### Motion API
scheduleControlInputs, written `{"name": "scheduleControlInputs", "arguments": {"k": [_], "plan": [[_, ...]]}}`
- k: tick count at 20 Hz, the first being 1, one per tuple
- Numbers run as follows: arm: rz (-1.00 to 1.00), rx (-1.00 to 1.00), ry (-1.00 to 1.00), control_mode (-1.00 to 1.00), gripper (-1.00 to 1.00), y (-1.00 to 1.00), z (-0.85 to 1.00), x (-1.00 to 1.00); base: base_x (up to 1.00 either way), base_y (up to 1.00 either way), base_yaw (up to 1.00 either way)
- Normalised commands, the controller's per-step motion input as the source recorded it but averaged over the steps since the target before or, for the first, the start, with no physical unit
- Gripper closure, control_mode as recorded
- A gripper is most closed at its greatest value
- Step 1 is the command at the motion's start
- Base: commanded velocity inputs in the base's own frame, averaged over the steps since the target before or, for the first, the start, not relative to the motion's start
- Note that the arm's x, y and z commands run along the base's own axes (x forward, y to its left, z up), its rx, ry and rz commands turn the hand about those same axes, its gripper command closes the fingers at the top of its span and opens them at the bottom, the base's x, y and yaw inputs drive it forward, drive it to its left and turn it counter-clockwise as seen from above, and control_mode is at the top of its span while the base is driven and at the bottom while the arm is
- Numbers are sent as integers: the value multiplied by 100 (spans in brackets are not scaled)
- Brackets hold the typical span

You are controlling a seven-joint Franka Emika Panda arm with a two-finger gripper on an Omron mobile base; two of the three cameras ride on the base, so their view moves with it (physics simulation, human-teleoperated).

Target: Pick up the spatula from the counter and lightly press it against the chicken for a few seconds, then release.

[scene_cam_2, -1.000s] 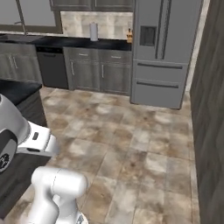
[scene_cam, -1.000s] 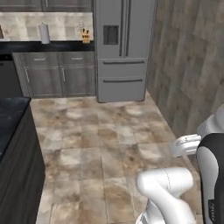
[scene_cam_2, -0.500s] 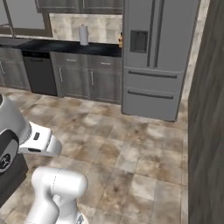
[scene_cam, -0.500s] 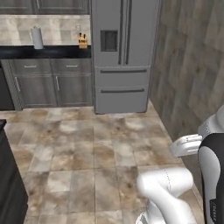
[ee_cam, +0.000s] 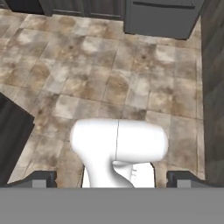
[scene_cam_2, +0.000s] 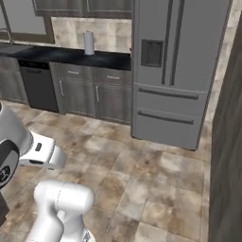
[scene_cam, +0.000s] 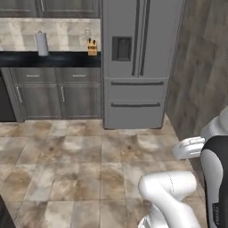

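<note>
Views swing round: fridge (scene_cam: 140,62) now dead ahead, dark tabletop (scene_cam: 49,59) to its left, tool (ee_cam: 111,180) spread wide and empty, and where the spatula lies I cannot tell, so we're only travelling.

1. We log a tiled floor (ee_cam: 109,78), brown and beige, spread beneath the claw (ee_cam: 111,180).
2. Steel fridge (scene_cam: 138,62) stands well ahead of the claw, doors shut, with a dispenser in its left door.
3. Black counter (scene_cam: 49,59) over grey cabinets (scene_cam: 58,93), ahead and to the claw's left, butts against the fridge.
4. On that counter we see a paper towel roll (scene_cam: 42,43), upright, and a knife block (scene_cam: 91,46) just beside the fridge.
5. Dishwasher (scene_cam_2: 38,87) sits farther left.
6. Dark panelled wall (scene_cam: 200,67) runs along the claw's right.
</note>
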Motion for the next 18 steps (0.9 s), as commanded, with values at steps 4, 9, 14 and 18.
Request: {"name": "scheduleControlInputs", "arguments": {"k": [4,9,14,18], "plan": [[0,0,0,100,-100,0,0,0,88,-14,30],[0,0,0,100,-100,0,0,0,79,-16,37],[0,0,0,100,-100,0,0,0,71,-21,38],[0,0,0,100,-100,0,0,0,67,-33,41]]}}
